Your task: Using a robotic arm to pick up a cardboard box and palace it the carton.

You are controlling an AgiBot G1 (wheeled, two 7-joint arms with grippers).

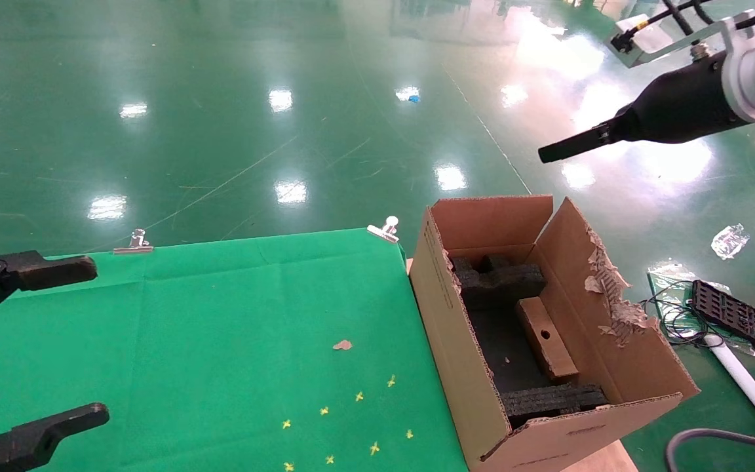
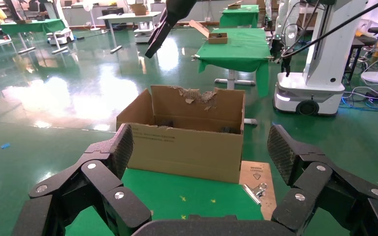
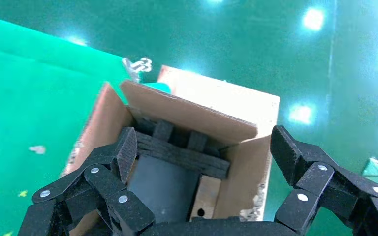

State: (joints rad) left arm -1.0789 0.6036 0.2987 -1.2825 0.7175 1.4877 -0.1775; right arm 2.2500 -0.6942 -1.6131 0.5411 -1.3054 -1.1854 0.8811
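The carton [image 1: 451, 341] stands open at the right end of the green table, its right flap torn; it also shows in the left wrist view [image 2: 187, 147] and the right wrist view [image 3: 192, 110]. Black foam blocks [image 1: 502, 278] sit inside it. The small cardboard box [image 1: 546, 337] lies inside the carton along its right wall, also seen in the right wrist view [image 3: 204, 194]. My right gripper [image 1: 548, 154] on the white arm hangs high above the carton, open and empty [image 3: 204, 140]. My left gripper [image 1: 97, 341] is open and empty over the table's left side [image 2: 199, 135].
The green cloth table [image 1: 220, 314] has metal clips [image 1: 385, 228] at its far edge, yellow cross marks and a small scrap [image 1: 342, 345]. On the floor to the right lie a black tray [image 1: 736, 316], cables and plastic bags. Other robots and tables stand beyond the carton [image 2: 320, 59].
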